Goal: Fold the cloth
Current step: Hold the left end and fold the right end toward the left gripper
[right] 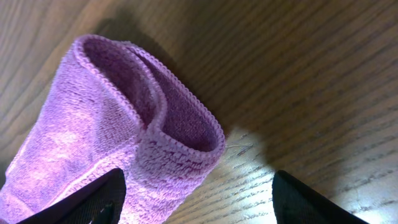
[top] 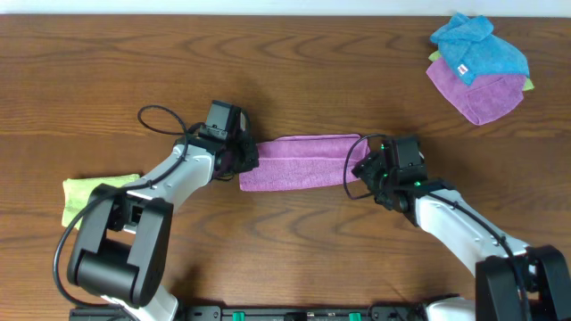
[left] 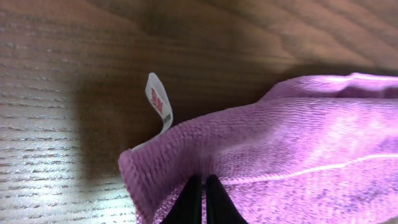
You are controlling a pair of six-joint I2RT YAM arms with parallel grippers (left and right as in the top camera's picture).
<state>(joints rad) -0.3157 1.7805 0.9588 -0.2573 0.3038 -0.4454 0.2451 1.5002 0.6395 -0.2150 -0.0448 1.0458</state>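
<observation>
Overhead, we've got the purple cloth (top: 299,162) lying as a folded strip on the bench (top: 107,71). The left wrist view alone shows the left claw (left: 203,190) clenched on its edge beside a white tag (left: 158,102) with unreadable red print. The right claw (right: 199,193) is spread wide at the doubled-over end.

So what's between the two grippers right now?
Only the cloth, a folded strip running from the left gripper to the right gripper; the overhead view shows it.
</observation>
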